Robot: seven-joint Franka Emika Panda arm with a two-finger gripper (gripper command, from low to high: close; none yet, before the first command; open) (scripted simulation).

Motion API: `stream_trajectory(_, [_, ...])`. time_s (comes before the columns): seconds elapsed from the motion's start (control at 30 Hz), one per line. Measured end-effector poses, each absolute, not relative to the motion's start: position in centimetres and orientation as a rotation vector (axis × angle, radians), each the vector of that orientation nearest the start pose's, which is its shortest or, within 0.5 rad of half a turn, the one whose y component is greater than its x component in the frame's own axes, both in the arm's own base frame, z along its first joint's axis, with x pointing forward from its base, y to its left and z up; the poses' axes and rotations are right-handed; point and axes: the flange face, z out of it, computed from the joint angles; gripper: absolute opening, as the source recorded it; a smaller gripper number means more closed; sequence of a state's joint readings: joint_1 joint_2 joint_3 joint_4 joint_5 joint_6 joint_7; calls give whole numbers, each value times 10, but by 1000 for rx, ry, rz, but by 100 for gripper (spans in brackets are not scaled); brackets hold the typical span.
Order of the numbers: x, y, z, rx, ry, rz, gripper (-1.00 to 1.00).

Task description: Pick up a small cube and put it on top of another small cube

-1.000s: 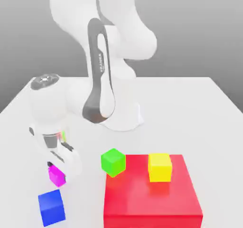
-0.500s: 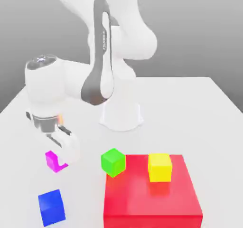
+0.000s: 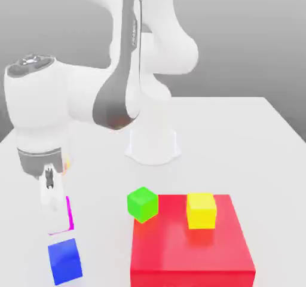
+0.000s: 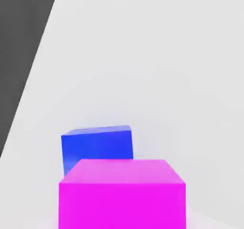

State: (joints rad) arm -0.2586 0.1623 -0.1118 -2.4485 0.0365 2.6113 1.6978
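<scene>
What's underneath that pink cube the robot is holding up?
The magenta cube, held in the shut gripper, hangs above the blue cube on the white table. The gripper's white finger covers most of the magenta cube, so its underside cannot be seen.

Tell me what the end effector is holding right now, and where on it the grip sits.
The end effector is shut on the magenta cube, lifted off the table. The fingers cover most of its side faces; a magenta strip shows in the exterior view.
</scene>
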Motion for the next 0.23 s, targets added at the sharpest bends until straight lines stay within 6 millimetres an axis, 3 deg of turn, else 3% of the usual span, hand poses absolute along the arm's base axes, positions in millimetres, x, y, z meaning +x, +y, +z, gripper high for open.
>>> stream_trajectory(0.1, [456,-178,201,-1548,2732,-3,-100])
stream_trajectory(0.13, [455,-177,189,-1548,2733,-2,100])
stream_trajectory(0.23, [455,-177,189,-1547,2733,-2,100])
